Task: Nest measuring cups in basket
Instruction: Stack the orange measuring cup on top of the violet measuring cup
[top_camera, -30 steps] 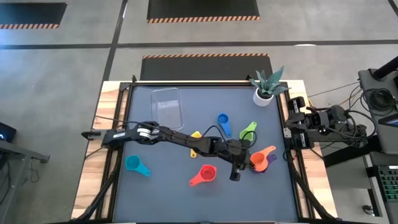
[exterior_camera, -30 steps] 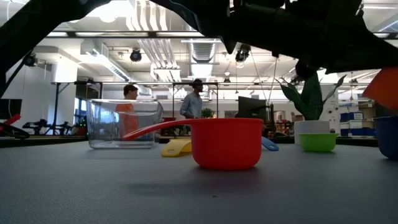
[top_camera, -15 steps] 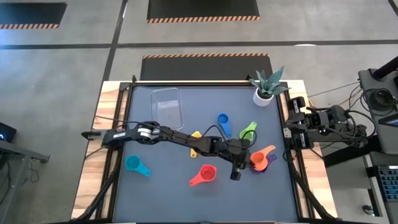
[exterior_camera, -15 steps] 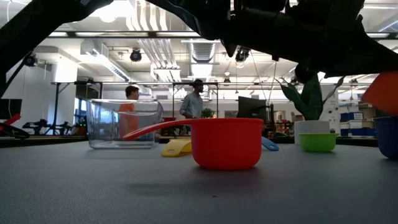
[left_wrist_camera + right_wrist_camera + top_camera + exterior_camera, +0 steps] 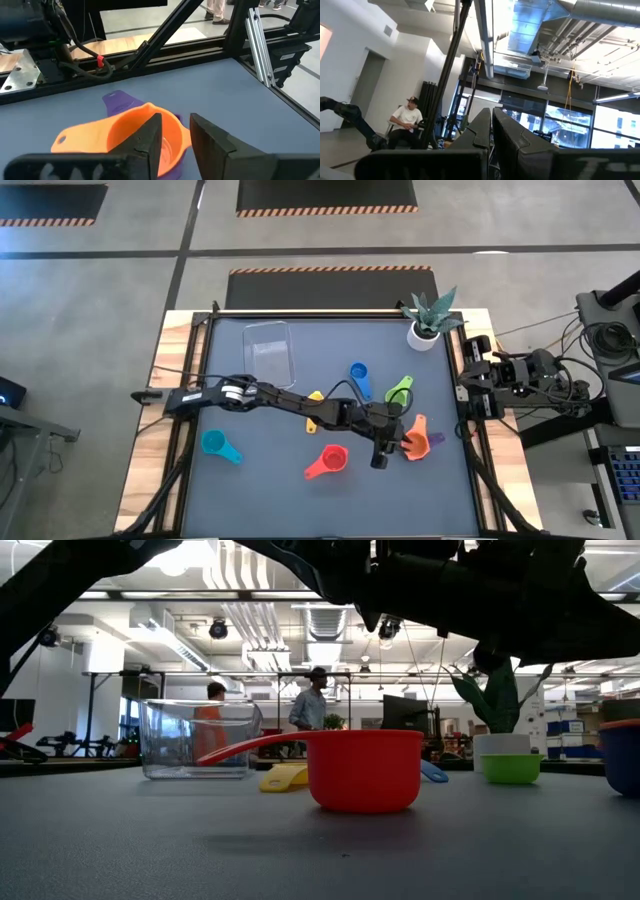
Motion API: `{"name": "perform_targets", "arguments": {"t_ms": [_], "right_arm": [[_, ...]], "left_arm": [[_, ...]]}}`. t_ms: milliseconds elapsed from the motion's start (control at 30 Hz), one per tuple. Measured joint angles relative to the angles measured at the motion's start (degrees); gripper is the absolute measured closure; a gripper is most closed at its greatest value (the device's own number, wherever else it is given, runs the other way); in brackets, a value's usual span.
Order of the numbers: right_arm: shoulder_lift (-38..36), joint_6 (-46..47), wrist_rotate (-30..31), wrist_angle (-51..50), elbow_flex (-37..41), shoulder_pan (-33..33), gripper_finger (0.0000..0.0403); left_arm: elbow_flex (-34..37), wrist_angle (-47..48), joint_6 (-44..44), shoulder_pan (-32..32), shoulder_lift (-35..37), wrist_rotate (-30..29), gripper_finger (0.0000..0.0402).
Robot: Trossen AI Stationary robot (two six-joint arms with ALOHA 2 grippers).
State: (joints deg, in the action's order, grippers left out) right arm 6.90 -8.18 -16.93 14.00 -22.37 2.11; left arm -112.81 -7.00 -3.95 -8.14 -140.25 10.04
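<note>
Orange cup [image 5: 145, 135] sits nested in the purple cup [image 5: 120, 100], far from the clear basket [image 5: 270, 350], and the left gripper [image 5: 172, 132], jaws parted and released astride its rim, hovers for a regrasp, while the right gripper [image 5: 492, 127] waits clenched off-table.

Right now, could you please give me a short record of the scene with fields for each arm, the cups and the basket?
left gripper: over the table's right side, open, fingers straddling the orange cup's rim
orange cup: nested in the purple cup
right gripper: parked off the table's right edge, shut
basket: far left of the table, no cups in it
loose cups: red, teal, blue, green, yellow
plant pot: far right corner
</note>
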Motion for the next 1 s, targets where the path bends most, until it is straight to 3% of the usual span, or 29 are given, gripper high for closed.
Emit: {"name": "perform_targets", "arguments": {"t_ms": [300,433,733,1000], "right_arm": [[0.00,0.06,0.00,0.00,0.00,0.00,0.0394],[0.00,0.78,0.00,-0.12,0.00,0.00,0.0394],[0.89,2.44,1.60,-0.19,0.00,0.00,0.0394],[5.64,3.08,4.98,-0.02,-0.12,0.00,0.0394]], "left_arm": [[0.00,0.38,0.00,0.00,0.00,0.02,0.0286],[0.09,4.31,-3.98,-0.08,1.60,-0.02,0.0285],[0.10,18.08,-16.27,-0.66,13.07,-3.47,0.0304],[2.95,28.25,-20.37,-1.26,24.79,-3.57,0.0330]]}}
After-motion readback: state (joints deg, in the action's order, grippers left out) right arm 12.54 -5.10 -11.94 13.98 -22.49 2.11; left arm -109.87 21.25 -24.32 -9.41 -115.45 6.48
